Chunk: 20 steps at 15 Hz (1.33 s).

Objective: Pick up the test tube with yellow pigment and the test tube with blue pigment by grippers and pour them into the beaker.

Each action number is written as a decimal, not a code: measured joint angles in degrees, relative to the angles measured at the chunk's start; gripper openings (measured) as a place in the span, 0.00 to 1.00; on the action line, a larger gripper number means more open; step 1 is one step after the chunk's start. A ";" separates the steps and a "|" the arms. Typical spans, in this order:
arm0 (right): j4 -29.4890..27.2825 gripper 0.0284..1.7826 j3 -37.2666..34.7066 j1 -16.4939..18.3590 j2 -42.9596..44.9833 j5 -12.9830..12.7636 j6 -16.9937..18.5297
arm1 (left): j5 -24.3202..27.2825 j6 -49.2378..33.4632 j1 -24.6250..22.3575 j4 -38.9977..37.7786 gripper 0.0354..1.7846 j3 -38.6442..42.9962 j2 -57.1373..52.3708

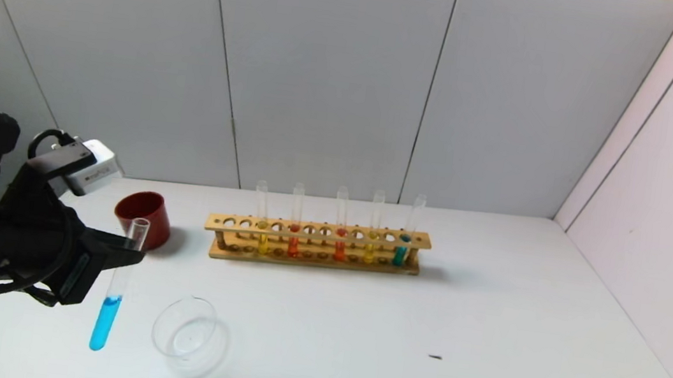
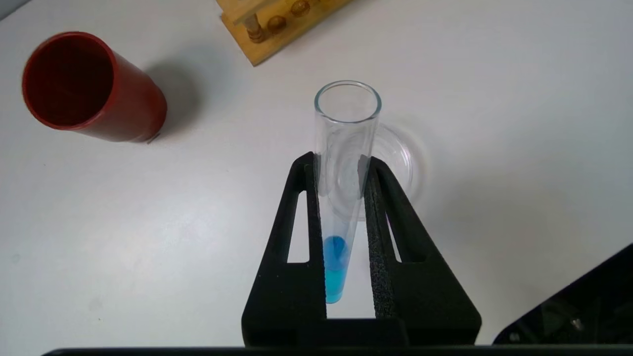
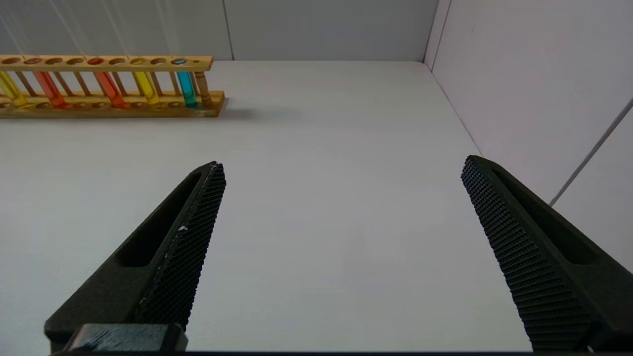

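My left gripper (image 1: pixel 133 249) is shut on the test tube with blue pigment (image 1: pixel 110 302) and holds it nearly upright above the table, mouth up, just left of the beaker (image 1: pixel 189 333). In the left wrist view the fingers (image 2: pixel 310 198) clamp the tube (image 2: pixel 346 118) near its upper part, and the empty beaker (image 2: pixel 401 159) lies beyond it. Two test tubes with yellow pigment (image 1: pixel 263 239) (image 1: pixel 370 250) stand in the wooden rack (image 1: pixel 315 257). My right gripper (image 3: pixel 343 163) is open and empty over bare table, out of the head view.
A dark red cup (image 1: pixel 143 218) stands left of the rack, behind the held tube. The rack also holds two orange-red tubes (image 1: pixel 293 243) and a teal-blue tube (image 1: pixel 401 251). A small dark speck (image 1: pixel 435 356) lies on the white table. Walls close the back and right.
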State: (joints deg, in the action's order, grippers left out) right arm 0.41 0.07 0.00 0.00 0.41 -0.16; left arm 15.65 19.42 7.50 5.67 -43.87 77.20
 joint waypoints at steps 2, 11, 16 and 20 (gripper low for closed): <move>0.00 0.98 0.00 0.00 0.00 0.00 0.00 | -0.50 0.43 1.48 2.24 0.15 -0.22 1.05; 0.00 0.98 -0.02 0.00 0.00 0.00 0.00 | -6.47 1.44 4.63 7.52 0.15 -0.63 9.98; 0.00 0.98 -0.02 0.00 0.00 0.00 0.00 | -9.40 1.52 5.14 15.56 0.15 -4.55 14.28; 0.00 0.98 -0.02 0.00 0.00 0.00 0.02 | -12.04 1.61 6.63 22.25 0.15 -8.00 16.54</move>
State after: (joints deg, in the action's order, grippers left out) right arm 0.41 0.05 0.00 0.00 0.41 -0.13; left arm 3.61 21.03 14.13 27.92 -51.87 93.75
